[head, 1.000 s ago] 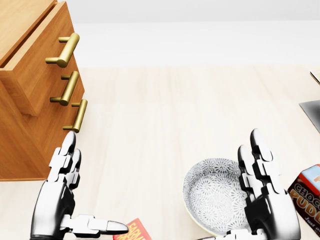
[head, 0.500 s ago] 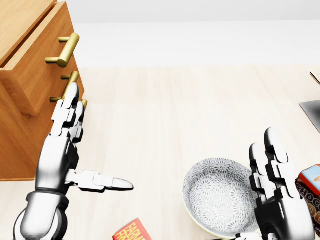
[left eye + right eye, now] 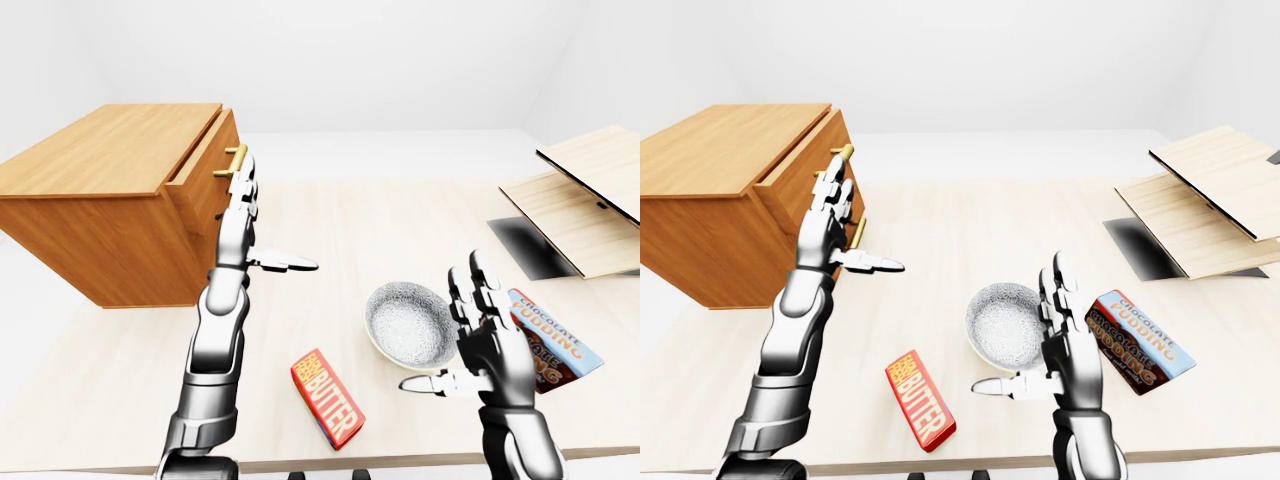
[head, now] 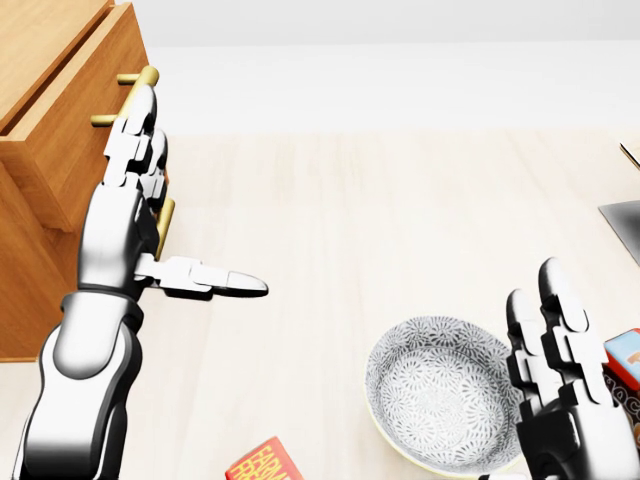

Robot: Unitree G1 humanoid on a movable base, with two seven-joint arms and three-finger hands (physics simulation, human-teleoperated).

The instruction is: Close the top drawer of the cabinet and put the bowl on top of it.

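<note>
step: closing the top drawer (image 3: 205, 172) of the cabinet (image 3: 110, 205). Judged from the pics, not done yet; drawer front stands proud of the cabinet face, tilted out toward the table side.
how to do it well: flat fingers or palm on the wood beside the gold handle (image 4: 128, 103), not hooked on it. Push straight along the drawer's travel into the cabinet, steady, till flush w/ the lower fronts. Off-axis push could skew it or slide the hand off the handle, I'd say.
left hand (image 4: 135, 175): raised at the drawer front, forearm climbing from bottom-left of head view. Fingers (image 4: 140, 125) straight and together, tips at the top handle; touching or just short, can't tell. Thumb sticks out sideways away from the cabinet. Open, gripping nothing.
right hand (image 4: 560, 365): low, well apart from the cabinet, on the far side of the bowl from it. Fingers up and spread, thumb out, nothing held. Looks just beside the bowl rim, prob not touching.
bowl (image 4: 440, 392): patterned, upright on the table (image 4: 380, 220), well apart from the cabinet, toward bottom-right of head view. Not on the cabinet top yet.
cabinet top: bare wood where seen, room for the bowl.
other stuff: butter box (image 3: 327, 397) lies between cabinet and bowl, nearer the table's near edge; pudding box (image 3: 550, 340) beyond the bowl from the cabinet. Neither in the push path.
</note>
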